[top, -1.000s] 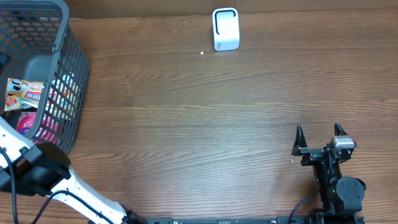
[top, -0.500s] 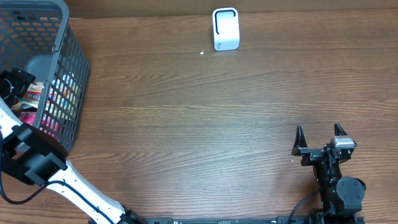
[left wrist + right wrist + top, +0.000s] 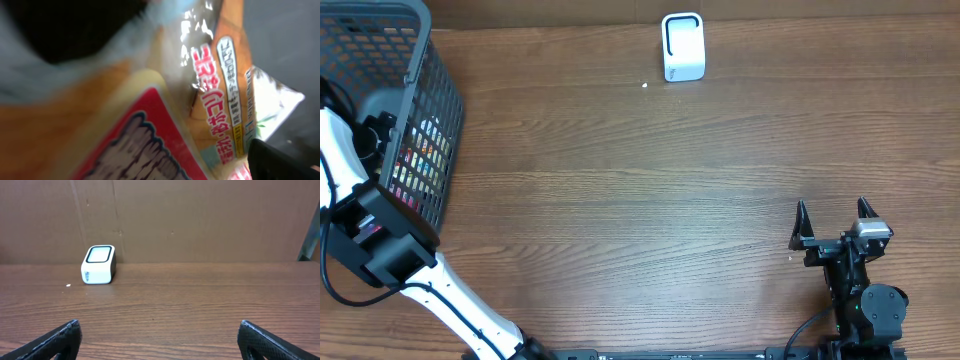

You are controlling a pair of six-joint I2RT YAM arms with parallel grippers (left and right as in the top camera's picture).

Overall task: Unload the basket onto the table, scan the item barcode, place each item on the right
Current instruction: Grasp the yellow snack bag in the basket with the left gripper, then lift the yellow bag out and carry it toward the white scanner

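Observation:
An orange and red snack packet (image 3: 200, 100) with printed text fills the left wrist view, blurred and very close. My left gripper (image 3: 160, 172) is down inside the grey mesh basket (image 3: 432, 120), open, with one dark fingertip (image 3: 282, 160) showing at the lower right beside the packet. No barcode can be made out. The left arm (image 3: 340, 150) hides the packet from overhead. The white scanner (image 3: 683, 46) stands at the far edge of the table; in the right wrist view the scanner (image 3: 98, 265) is ahead on the left. My right gripper (image 3: 833, 222) (image 3: 160, 340) rests open over bare wood at the near right.
Several colourful packets (image 3: 415, 160) show through the basket's mesh wall. A brown cardboard wall (image 3: 200, 220) backs the table behind the scanner. A tiny white speck (image 3: 645, 85) lies near the scanner.
My left arm has reached farther down into the basket, now covering the snack packet that lay in plain sight a second ago. The right arm has not moved.

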